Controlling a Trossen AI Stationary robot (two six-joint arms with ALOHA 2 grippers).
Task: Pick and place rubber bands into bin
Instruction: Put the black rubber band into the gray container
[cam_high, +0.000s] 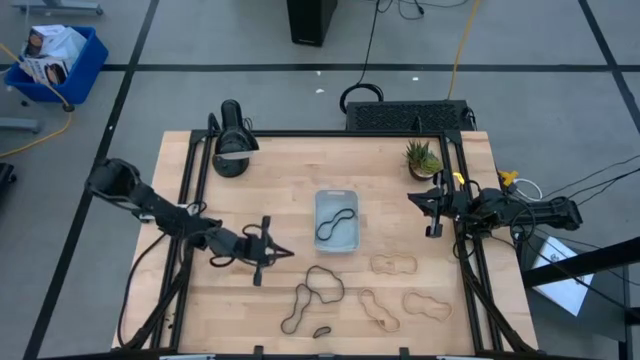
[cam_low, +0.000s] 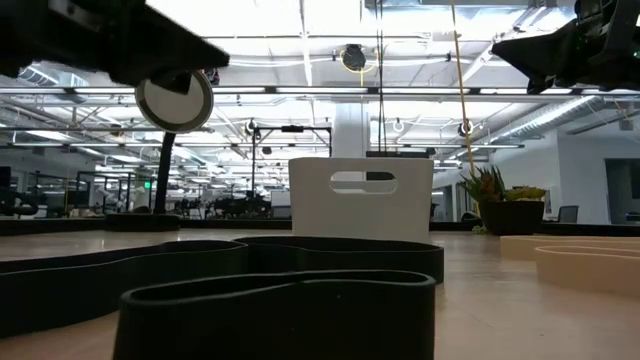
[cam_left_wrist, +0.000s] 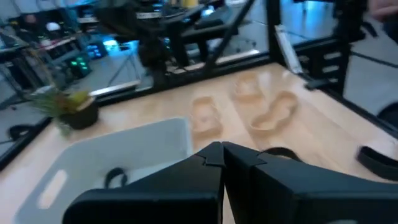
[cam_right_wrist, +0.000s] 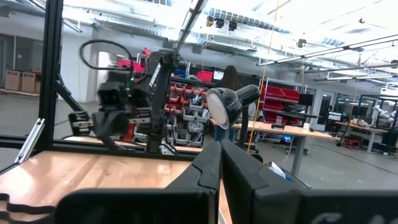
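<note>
The pale bin (cam_high: 336, 238) stands mid-table with one dark rubber band (cam_high: 337, 222) lying inside it. On the table near the front lie two dark bands (cam_high: 325, 285) (cam_high: 297, 310), one small dark band (cam_high: 322, 331) and three tan bands (cam_high: 393, 265) (cam_high: 380, 310) (cam_high: 427, 305). My left gripper (cam_high: 285, 252) is shut and empty, left of the bin's near corner, its fingers meeting in the left wrist view (cam_left_wrist: 221, 149). My right gripper (cam_high: 415, 198) is shut and empty, right of the bin, raised off the table.
A black lamp (cam_high: 232, 140) stands at the far left of the table and a small potted plant (cam_high: 422, 158) at the far right. A black frame rail (cam_high: 330, 133) runs along the far edge. In the low view the dark bands (cam_low: 280, 300) lie closest to the camera.
</note>
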